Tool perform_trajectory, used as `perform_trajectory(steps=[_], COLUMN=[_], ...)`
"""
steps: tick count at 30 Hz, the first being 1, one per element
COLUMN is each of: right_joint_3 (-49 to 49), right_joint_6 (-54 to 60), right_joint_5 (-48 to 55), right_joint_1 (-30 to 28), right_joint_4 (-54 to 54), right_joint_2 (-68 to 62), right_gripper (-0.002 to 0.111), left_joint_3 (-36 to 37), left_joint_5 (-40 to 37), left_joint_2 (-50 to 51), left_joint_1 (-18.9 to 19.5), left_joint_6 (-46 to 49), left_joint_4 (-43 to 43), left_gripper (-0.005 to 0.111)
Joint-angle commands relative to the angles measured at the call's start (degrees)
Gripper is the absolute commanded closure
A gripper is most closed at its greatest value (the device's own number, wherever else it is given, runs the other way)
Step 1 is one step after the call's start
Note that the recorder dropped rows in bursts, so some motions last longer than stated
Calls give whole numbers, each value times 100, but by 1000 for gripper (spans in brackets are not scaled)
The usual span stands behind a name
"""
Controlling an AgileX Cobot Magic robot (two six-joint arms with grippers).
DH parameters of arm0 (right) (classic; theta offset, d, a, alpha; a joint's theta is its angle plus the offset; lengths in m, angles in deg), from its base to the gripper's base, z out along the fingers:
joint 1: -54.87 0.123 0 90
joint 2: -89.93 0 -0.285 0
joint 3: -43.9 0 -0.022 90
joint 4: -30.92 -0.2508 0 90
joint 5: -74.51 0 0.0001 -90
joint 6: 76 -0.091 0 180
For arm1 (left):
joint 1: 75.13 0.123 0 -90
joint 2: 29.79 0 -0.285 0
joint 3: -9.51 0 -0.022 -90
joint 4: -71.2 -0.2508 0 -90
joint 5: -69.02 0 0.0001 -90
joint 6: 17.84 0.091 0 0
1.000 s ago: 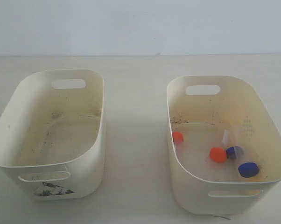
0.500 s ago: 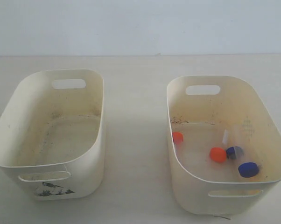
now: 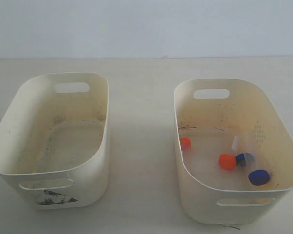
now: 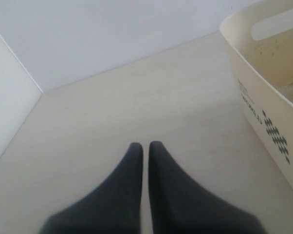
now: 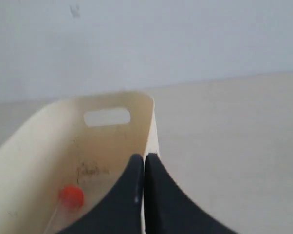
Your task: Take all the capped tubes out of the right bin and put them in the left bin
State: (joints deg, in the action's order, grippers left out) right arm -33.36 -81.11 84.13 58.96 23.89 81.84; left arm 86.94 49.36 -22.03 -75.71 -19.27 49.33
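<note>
The right bin holds the capped tubes: one orange cap against its near-left wall, another orange cap beside a blue cap, and a second blue cap near the front. The left bin, with a dark smudge on its front, has no tubes in it. Neither gripper appears in the exterior view. My left gripper is shut and empty over bare table beside the left bin. My right gripper is shut and empty at the right bin's rim, where one orange cap shows.
Both bins stand on a pale table with a strip of bare surface between them. A white wall runs behind, and a second wall meets it at a corner in the left wrist view.
</note>
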Motion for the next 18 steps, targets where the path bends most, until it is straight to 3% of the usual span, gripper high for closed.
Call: perform_trajectory(steps=[1,8,13,18], right_joint_3=[4,4,1070,2254], right_joint_6=[28,388,1323,1070], right_joint_5=[-1476,-3367,-1325,275], right_joint_1=[-16,-16,-16,-16], right_joint_4=[3,-28,-161,-161], right_joint_2=[30,30,-97,-1365], right_gripper=[109,109,109,109], left_joint_3=[-21,-21,-21,-21], left_joint_5=[13,13,13,13], left_joint_2=[3,3,3,3], left_joint_1=[2,2,2,2], left_joint_6=[-54,-54,-54,-54], left_joint_4=[-6,-6,-6,-6], left_gripper=[102,102,102,102])
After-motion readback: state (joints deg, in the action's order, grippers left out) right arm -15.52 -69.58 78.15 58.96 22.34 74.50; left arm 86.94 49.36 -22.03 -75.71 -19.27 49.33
